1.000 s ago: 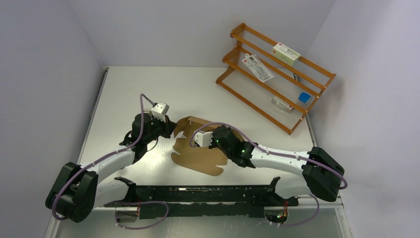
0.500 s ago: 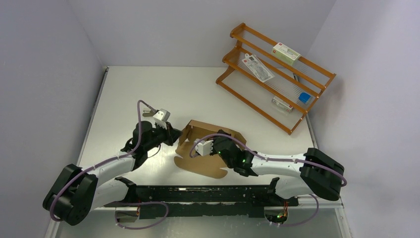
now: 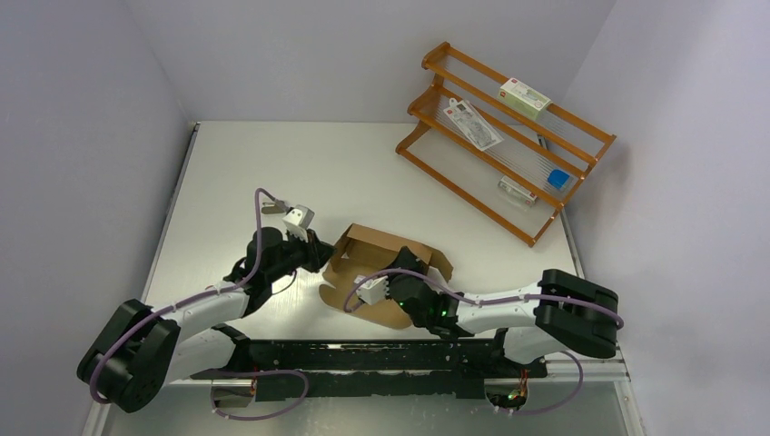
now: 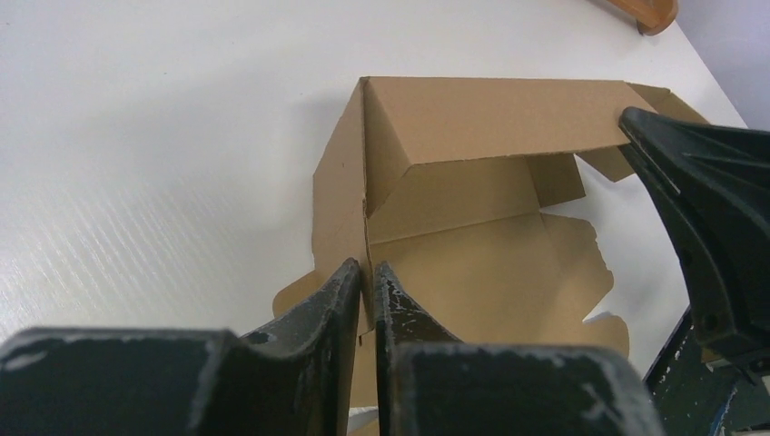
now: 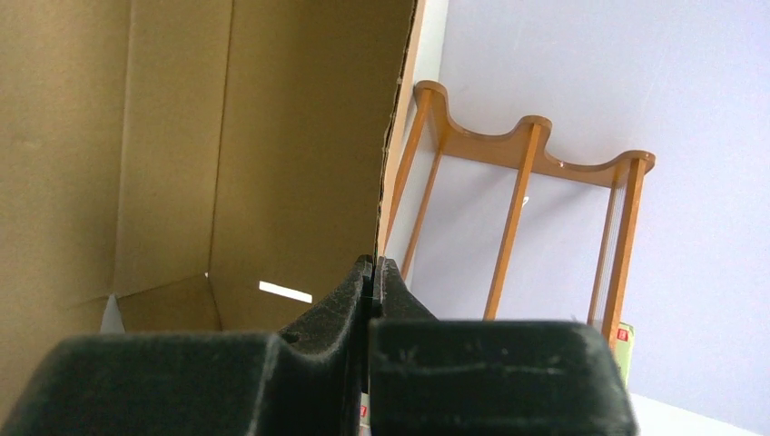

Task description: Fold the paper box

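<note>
- White surface (image 3: 272, 163): carries all items.
- Orange wooden rack (image 5: 515, 227): far right corner, well apart from box.
- Paper box (image 3: 390, 250): near-centre of surface, between arms, partly erected, far and left walls raised, front flap flat.
- Right claw (image 5: 374, 268): fingers pressed together, pinching edge of box panel.
- Left claw (image 4: 368, 272): fingers nearly together, slim gap, left wall edge at gap; grip cannot be told.

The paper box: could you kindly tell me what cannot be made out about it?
- Left wrist view: whether the left end effector grips the paper box wall or only flanks it; gap too narrow.
- Right wrist view: the right end effector hides the edge it pinches; the frame crops the rest.
- Top view: the right arm covers the near flaps.
</note>
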Controlling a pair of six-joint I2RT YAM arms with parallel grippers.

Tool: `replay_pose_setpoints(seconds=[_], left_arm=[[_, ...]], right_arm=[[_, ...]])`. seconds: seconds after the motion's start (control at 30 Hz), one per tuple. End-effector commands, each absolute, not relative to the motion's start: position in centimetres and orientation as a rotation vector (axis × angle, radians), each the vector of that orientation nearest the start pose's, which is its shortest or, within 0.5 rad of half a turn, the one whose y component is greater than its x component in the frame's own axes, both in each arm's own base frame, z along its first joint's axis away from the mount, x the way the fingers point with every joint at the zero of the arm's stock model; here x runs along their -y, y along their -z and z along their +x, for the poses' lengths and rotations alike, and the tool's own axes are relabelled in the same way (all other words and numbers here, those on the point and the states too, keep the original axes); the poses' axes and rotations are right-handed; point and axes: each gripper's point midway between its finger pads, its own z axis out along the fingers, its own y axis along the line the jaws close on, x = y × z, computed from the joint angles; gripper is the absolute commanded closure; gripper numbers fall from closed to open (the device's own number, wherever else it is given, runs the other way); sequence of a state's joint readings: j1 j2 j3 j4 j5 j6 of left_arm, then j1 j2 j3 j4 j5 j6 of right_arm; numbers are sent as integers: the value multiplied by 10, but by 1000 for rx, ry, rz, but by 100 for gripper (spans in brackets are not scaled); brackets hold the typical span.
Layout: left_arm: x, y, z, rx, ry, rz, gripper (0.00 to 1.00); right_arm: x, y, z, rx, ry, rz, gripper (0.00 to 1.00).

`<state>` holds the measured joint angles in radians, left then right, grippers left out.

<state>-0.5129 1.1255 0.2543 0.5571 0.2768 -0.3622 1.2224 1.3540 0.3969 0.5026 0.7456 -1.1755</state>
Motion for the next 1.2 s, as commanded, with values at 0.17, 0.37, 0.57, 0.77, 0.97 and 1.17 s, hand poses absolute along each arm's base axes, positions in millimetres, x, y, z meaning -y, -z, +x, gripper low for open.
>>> replay_pose_setpoints(seconds=[0.17,0.37,0.57,0.77,0.97,1.17], left_arm=[[204,-102,262,-1936,757,305,75],[192,-132,276,-1882,657,304,59],[173,-160,292,-1810,592,278,53],[145,-143,313,-1851,563,190,55],[152,-111,315,-1960,600,236,58],[172,-95,307,-2005,722,318,61]], right_arm=[[-240,-107,233,-1102,751,-1627,100],[-241,-111,233,-1096,757,-1635,100],[-243,-114,230,-1101,725,-1640,100],[-243,-113,230,-1102,728,-1647,100],[-245,-111,230,-1099,723,-1649,100],[-247,-113,231,-1089,726,-1651,100]])
